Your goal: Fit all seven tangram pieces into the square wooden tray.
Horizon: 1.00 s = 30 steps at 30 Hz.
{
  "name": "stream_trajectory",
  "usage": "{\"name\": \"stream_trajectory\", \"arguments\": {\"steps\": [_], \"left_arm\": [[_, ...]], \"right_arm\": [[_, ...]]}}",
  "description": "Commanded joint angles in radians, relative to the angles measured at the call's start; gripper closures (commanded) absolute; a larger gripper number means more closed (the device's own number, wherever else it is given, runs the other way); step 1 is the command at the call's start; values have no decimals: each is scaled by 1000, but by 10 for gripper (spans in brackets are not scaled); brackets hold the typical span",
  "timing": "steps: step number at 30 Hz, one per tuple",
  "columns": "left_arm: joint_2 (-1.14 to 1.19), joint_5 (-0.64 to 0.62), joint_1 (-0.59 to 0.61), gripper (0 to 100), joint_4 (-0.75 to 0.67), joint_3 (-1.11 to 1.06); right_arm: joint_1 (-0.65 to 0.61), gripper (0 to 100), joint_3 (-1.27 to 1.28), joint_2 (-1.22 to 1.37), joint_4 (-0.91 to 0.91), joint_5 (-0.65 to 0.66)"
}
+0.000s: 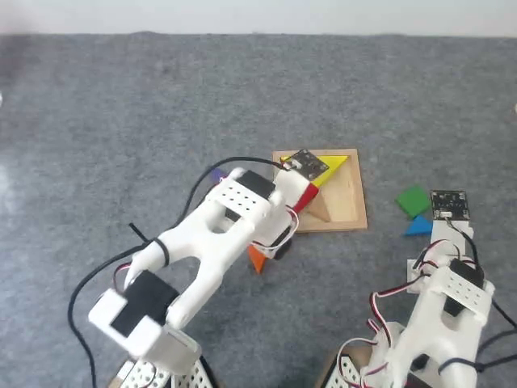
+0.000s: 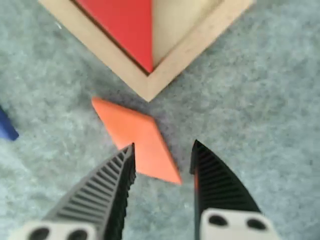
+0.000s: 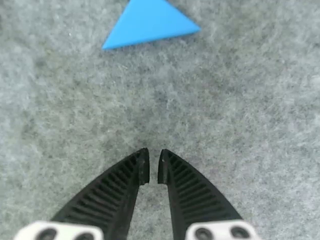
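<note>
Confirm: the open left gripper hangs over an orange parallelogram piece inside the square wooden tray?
No. The orange parallelogram piece lies on the grey carpet outside the square wooden tray, per the left wrist view; the open left gripper hangs over it.

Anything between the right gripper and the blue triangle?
No. In the right wrist view, the stretch from the right gripper to the blue triangle is bare grey carpet.

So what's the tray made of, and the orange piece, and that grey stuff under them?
The tray looks like pale, unvarnished wood: faint grain, matte rim. The orange piece has a smooth, even, painted-looking face; whether wood or plastic lies beneath, I can't tell. The grey stuff looks like felt or short carpet: fuzzy, mottled fibres.
</note>
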State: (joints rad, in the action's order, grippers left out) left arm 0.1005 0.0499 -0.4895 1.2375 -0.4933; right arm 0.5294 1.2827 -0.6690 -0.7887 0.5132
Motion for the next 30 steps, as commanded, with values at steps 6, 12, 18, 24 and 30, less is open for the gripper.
{"name": "stream_trajectory", "arguments": {"steps": [6, 12, 18, 24, 30], "left_arm": [[91, -5, 80, 822, -23, 53], [103, 11, 81, 822, -18, 65], [107, 34, 86, 825, -15, 61], [98, 46, 91, 938, 32, 68], [98, 106, 114, 990, 38, 84]], "right_arm": [[-8, 945, -8, -25, 16, -3], [-8, 945, -8, -25, 16, -3], [-8, 945, -8, -25, 16, -3], [-8, 945, -6, -25, 16, -3], [-8, 945, -6, -25, 16, -3]]}}
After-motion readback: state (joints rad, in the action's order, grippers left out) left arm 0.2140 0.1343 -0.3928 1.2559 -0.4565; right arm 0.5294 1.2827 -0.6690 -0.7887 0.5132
